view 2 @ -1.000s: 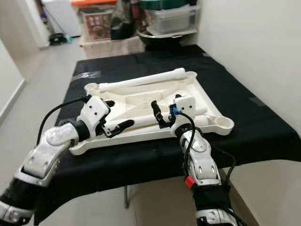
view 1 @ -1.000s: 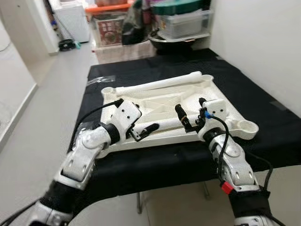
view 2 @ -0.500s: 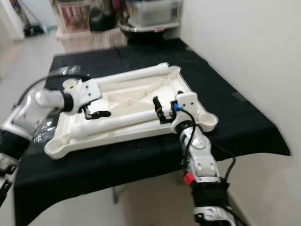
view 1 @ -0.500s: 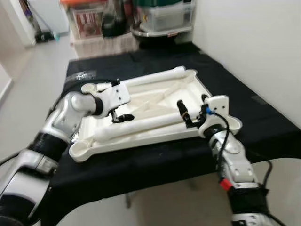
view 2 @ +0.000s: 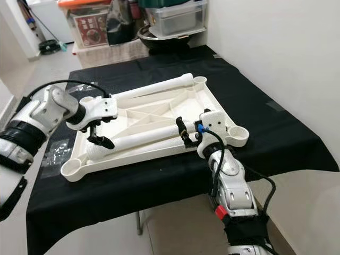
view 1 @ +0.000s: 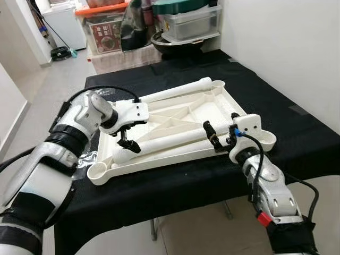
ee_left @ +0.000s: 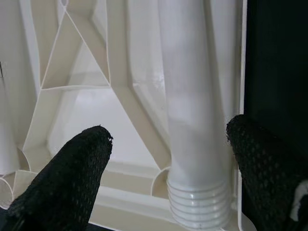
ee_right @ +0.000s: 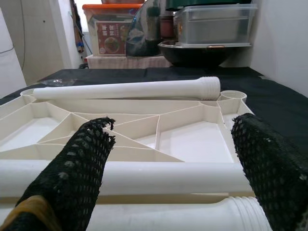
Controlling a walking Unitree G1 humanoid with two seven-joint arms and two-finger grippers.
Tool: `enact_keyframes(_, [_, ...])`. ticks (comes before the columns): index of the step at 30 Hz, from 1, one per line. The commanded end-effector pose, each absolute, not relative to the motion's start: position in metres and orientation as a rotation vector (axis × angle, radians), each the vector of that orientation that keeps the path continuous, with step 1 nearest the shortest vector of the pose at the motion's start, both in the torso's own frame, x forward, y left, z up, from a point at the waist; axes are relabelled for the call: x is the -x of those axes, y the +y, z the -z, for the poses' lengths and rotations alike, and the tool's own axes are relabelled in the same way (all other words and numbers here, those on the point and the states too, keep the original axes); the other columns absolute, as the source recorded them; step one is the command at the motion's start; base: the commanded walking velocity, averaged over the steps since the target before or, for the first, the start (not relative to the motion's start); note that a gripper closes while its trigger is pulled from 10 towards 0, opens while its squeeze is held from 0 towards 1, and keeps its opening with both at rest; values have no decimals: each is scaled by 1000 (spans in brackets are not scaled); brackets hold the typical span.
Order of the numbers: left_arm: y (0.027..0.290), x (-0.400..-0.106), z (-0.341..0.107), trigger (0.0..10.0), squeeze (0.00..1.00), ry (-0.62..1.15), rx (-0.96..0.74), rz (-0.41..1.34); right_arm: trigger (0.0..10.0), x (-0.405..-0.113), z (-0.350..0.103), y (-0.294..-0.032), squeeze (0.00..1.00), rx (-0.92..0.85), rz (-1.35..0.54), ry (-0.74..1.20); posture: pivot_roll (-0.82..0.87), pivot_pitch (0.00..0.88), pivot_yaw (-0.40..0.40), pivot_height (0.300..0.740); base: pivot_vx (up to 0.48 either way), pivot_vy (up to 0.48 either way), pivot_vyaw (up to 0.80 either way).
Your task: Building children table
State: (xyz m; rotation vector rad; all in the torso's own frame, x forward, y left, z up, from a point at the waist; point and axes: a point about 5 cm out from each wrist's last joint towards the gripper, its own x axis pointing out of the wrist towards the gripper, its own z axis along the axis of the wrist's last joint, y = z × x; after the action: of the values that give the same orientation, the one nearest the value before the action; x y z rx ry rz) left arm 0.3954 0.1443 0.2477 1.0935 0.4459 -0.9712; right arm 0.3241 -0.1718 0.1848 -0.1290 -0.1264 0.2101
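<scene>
the left gripper [view 1: 126, 142] straddles a white leg [view 1: 164, 141] on the upturned tabletop [view 1: 212, 103] — fingers spread, gripping nothing. the right gripper [view 1: 214, 137] hovers over its other end — also wide open.

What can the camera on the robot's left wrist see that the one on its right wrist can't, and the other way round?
The left wrist view looks down close on the threaded end of a white plastic table leg lying between the open left gripper fingers. The right wrist view looks along the open right gripper to a farther white leg on the far rim, a clear storage box and a dark pan behind. Both show the upturned white plastic tabletop with ribbed underside on a black cloth.
</scene>
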Motion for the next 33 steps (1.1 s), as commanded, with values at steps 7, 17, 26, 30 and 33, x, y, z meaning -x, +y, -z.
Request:
enact_keyframes(7, [150,-399,-239,10000,0,505,-1089,936,10000,-315,-179,-165,0,128,-229,-89,-93,131,124,740,0,0,0])
enact_keyframes(17, [150,-400,-227,10000,0,565,-1058,924,10000,-299,-171,-172,0,135,-216,-40,-106,186,130,740,0,0,0])
enact_keyframes(26, [145,-399,-219,0,0,617,-1052,985,10000,-295,-173,-176,0,139,-192,-28,-111,181,133,740,0,0,0])
enact_keyframes(30, [145,-398,-216,0,0,628,-1052,992,10000,-294,-173,-175,0,139,-192,-26,-111,179,133,740,0,0,0])
enact_keyframes(33, [145,-399,-216,0,0,624,-1058,981,10000,-294,-173,-173,0,138,-195,-23,-108,169,131,740,0,0,0])
